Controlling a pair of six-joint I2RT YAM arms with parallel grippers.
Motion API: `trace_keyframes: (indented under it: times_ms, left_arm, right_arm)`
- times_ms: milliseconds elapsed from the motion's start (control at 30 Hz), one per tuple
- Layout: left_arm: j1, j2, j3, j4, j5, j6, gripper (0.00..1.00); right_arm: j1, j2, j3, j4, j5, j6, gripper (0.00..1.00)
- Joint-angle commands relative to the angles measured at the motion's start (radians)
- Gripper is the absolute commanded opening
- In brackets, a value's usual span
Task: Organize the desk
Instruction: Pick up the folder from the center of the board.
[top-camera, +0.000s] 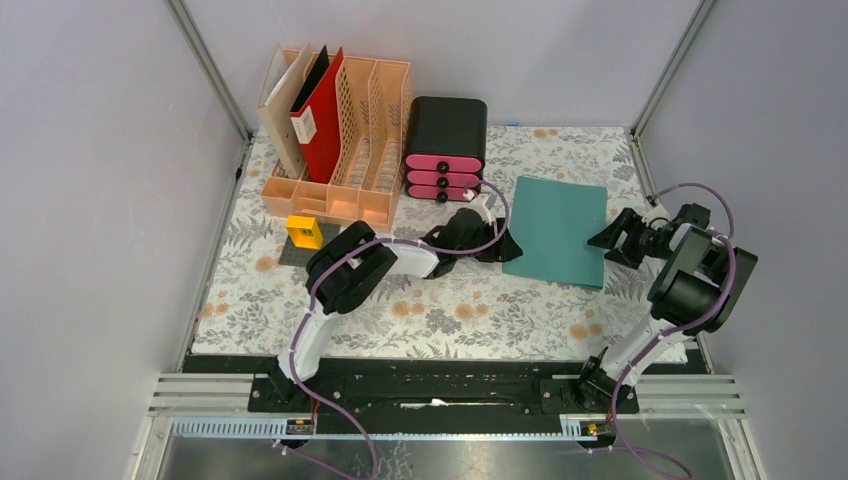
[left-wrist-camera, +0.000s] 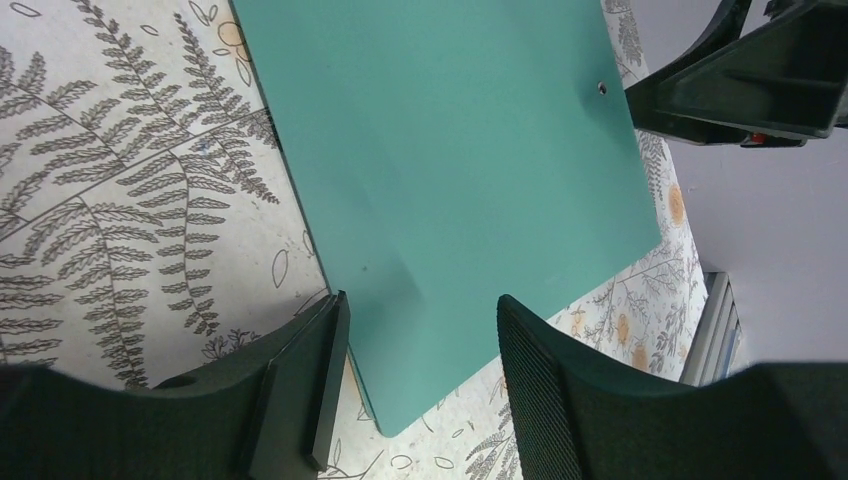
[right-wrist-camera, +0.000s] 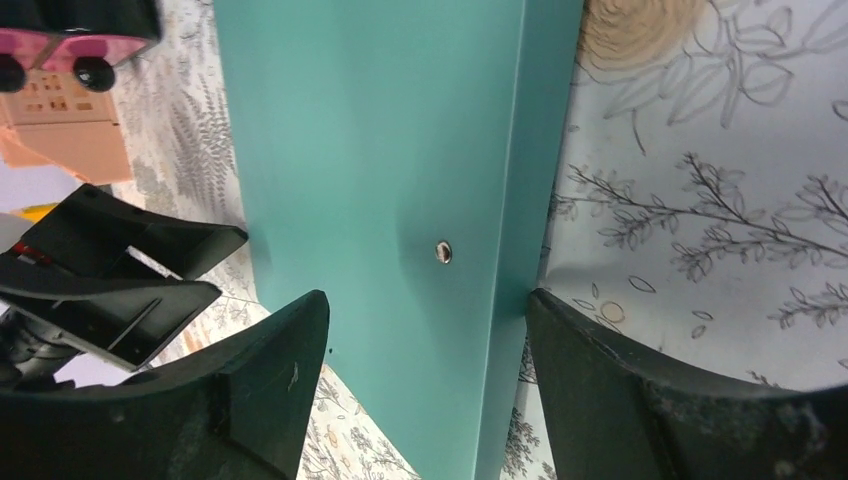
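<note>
A: Overhead, then: the folder (top-camera: 555, 230) lies flat on the desk (top-camera: 450, 320), between left pincer (top-camera: 497, 243) and right pincer (top-camera: 615, 238), with grey walls around.
B: Left wrist?
A: Jaws apart, straddling its corner, with no clamp.
B: Right wrist?
A: Open too, astride the spine edge. The step looks like taking hold. Next, I'd judge, the left closes while the right stays open.

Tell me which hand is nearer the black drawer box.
Left. The left hand sits just in front of the drawer box; the right hand is beyond the teal folder, at its right edge.
</note>
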Motion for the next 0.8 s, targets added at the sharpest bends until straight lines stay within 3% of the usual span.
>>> trace_keyframes:
  times_ms: [0,400,600,767]
  left_arm:
    - [-0.023,0.041,-0.013,-0.076,0.039,-0.001,0.6]
    - [-0.021,0.029,-0.042,-0.059,0.042,-0.007,0.59]
    - [-0.022,0.034,-0.044,-0.054,0.053,-0.011,0.59]
    - [-0.02,0.038,-0.041,-0.053,0.055,-0.014,0.58]
  right_arm:
    - [0.025,-0.041,0.009,-0.09,-0.302,-0.002,0.78]
    - [0.026,-0.089,-0.005,-0.085,-0.474,-0.019,0.8]
    - [0.029,-0.079,-0.023,-0.051,-0.265,0.041,0.8]
    - [0.034,-0.054,-0.022,-0.051,-0.14,0.062,0.73]
